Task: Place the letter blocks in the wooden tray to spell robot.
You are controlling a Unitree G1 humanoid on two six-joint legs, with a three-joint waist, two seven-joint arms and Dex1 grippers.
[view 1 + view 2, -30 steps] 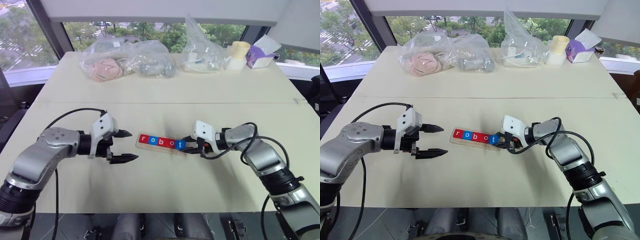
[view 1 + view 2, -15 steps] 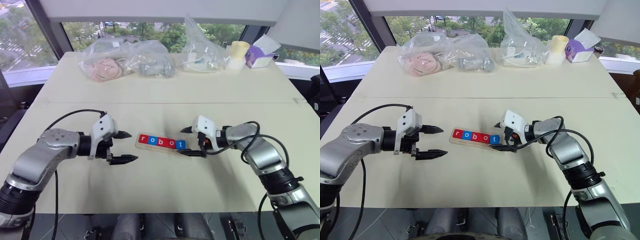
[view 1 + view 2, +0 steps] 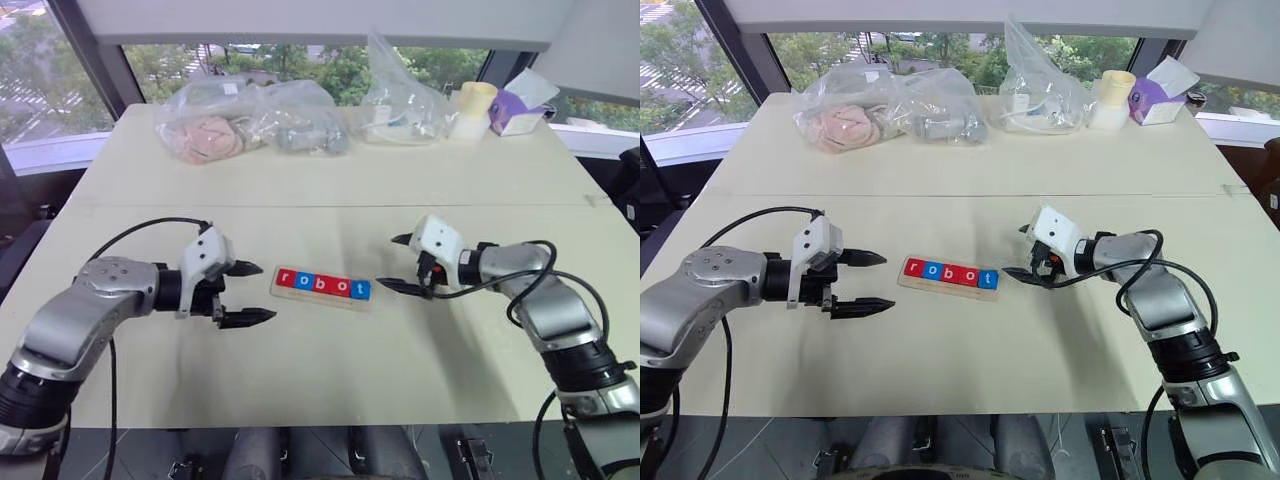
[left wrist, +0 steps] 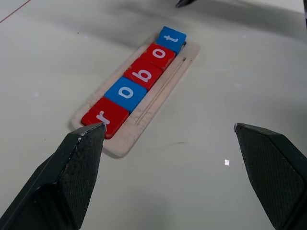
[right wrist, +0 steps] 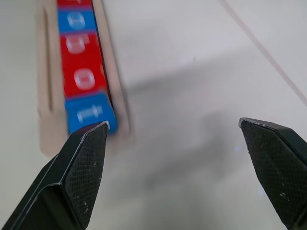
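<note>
R claw (image 3: 400,264) backed off, letter blocks (image 3: 323,284) trayed

This looks like an office or lab room set high in a building, though little beyond the table shows. A wide pale table (image 3: 330,190) stands against large windows (image 3: 60,80) with dark frames; treetops and a street lie well below outside. Along the far edge lie clear plastic bags (image 3: 250,125) of small items, a pale cup (image 3: 478,100) and a purple tissue box (image 3: 520,110).
</note>
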